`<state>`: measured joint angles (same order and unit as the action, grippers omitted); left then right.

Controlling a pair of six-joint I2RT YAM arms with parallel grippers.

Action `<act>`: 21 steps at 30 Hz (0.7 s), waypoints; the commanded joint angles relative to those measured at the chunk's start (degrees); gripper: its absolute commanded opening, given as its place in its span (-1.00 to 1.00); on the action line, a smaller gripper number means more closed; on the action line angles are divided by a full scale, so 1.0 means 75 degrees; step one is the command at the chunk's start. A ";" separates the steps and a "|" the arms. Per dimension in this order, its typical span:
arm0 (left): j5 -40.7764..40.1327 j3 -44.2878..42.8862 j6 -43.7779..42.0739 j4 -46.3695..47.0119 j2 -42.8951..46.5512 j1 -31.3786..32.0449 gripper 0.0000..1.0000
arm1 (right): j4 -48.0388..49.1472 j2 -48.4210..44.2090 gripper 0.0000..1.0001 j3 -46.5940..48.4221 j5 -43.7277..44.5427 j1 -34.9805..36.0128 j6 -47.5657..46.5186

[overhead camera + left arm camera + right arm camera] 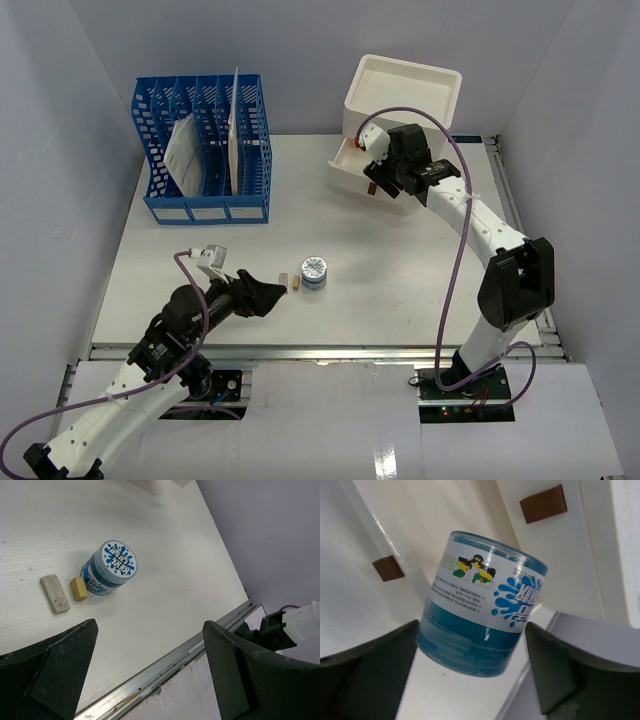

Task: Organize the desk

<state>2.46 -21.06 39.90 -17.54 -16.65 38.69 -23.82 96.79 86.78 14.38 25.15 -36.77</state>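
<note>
The right gripper (472, 647) releases a blue jar (481, 605), tilted, at the open drawer of the white drawer box (402, 92) on the desk's (400, 275) far right corner. Let go crooked, the jar could catch the drawer wall and roll out. The left gripper (150, 630) hangs wide open near a second jar (110, 567).

- The matte white tabletop (400, 270) lies bare across its middle: broad room to pass.
- A blue slotted plastic file rack (205, 150) blocks the far left corner, a white stacked drawer box (445, 95) the far right.
- Just ahead of the spread left fingers (60, 675) stand a round blue printed-lid jar (110, 567), a tan block (78, 588) against it and a pale grey block (55, 594) beside.
- A second clear blue jar (480, 605) fills the gap between the right fingers (370, 680).
</note>
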 commanded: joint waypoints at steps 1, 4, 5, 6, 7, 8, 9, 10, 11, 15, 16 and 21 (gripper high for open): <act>0.0188 -0.0087 -0.0100 0.0259 -0.0252 -0.0038 0.96 | 0.0744 0.0254 0.88 0.0546 0.0854 0.0016 -0.0435; 0.0371 -0.0130 -0.0172 0.0498 -0.0595 -0.0038 0.96 | 0.0822 0.0293 0.80 0.0538 0.0907 0.0014 -0.0453; 0.0434 -0.0157 -0.0191 0.0615 -0.0820 -0.0038 0.96 | 0.0886 0.0266 0.80 0.0527 0.0907 0.0010 -0.0453; 0.0516 -0.0198 -0.0211 0.0751 -0.0996 -0.0038 0.96 | 0.0908 0.0254 0.80 0.0529 0.0901 0.0010 -0.0447; 0.0611 -0.0231 -0.0226 0.0880 -0.1183 -0.0038 0.96 | 0.0902 0.0229 0.80 0.0534 0.0871 0.0010 -0.0425; 0.0697 -0.0243 -0.0238 0.1011 -0.1434 -0.0038 0.96 | 0.0900 0.0163 0.80 0.0526 0.0798 0.0013 -0.0378; 0.0755 -0.0258 -0.0253 0.1119 -0.1594 -0.0038 0.96 | 0.0893 0.0091 0.80 0.0497 0.0704 0.0020 -0.0320; 0.0792 -0.0256 -0.0251 0.1204 -0.1708 -0.0038 0.96 | 0.0822 -0.0039 0.80 0.0463 0.0586 0.0016 -0.0270; 0.0830 -0.0248 -0.0248 0.1303 -0.1834 -0.0038 0.96 | 0.0702 -0.0199 0.80 0.0396 0.0237 0.0011 -0.0196; 0.0924 -0.0315 -0.0354 0.1685 -0.2584 -0.0038 0.96 | -0.0571 -0.1046 0.80 -0.0054 -0.3415 0.0010 -0.0161; 0.0929 -0.0392 -0.0417 0.1719 -0.2820 -0.0038 0.96 | -0.0804 -0.1285 0.81 -0.0327 -0.4149 0.0010 -0.0231; 0.0867 -0.1119 -0.0977 0.1682 -0.4148 -0.0022 0.96 | -0.0904 -0.2248 0.85 -0.1988 -0.6264 0.0013 -0.0274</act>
<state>8.39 -22.93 37.22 -6.85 -40.71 38.68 -27.28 85.62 80.68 -11.24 25.01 -38.58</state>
